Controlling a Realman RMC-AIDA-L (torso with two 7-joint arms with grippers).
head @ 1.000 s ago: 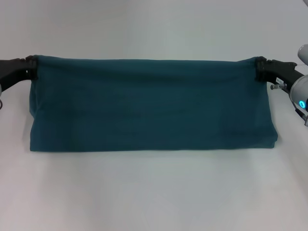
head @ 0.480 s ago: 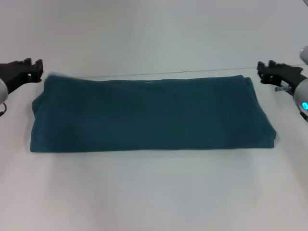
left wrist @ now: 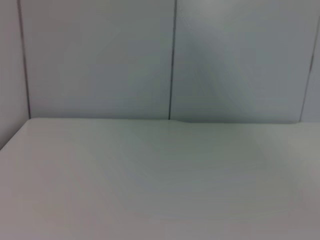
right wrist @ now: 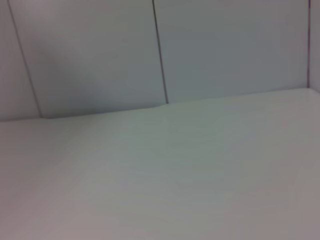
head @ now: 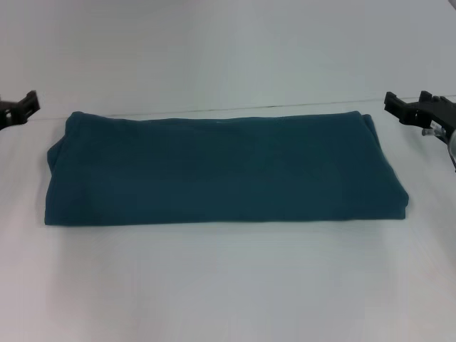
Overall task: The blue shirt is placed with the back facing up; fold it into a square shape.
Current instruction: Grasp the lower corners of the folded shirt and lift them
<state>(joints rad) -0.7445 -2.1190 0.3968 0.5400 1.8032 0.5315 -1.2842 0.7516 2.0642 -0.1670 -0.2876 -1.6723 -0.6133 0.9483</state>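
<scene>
The blue shirt (head: pixel 224 169) lies on the white table (head: pixel 228 285) in the head view, folded into a long flat band that runs from left to right. My left gripper (head: pixel 30 105) is open and empty at the far left edge, clear of the shirt's far left corner. My right gripper (head: pixel 393 105) is open and empty at the far right, just beyond the shirt's far right corner. Neither gripper touches the fabric. Both wrist views show only bare table and wall panels.
The white table spreads in front of and behind the shirt. A pale panelled wall (left wrist: pixel 170 55) stands beyond the table's far edge; it also shows in the right wrist view (right wrist: pixel 160 50).
Both grippers held the shirt's top edge raised and have let it go. The fabric has dropped flat onto the lower layer. Both grippers have drawn outward, away from the shirt.
</scene>
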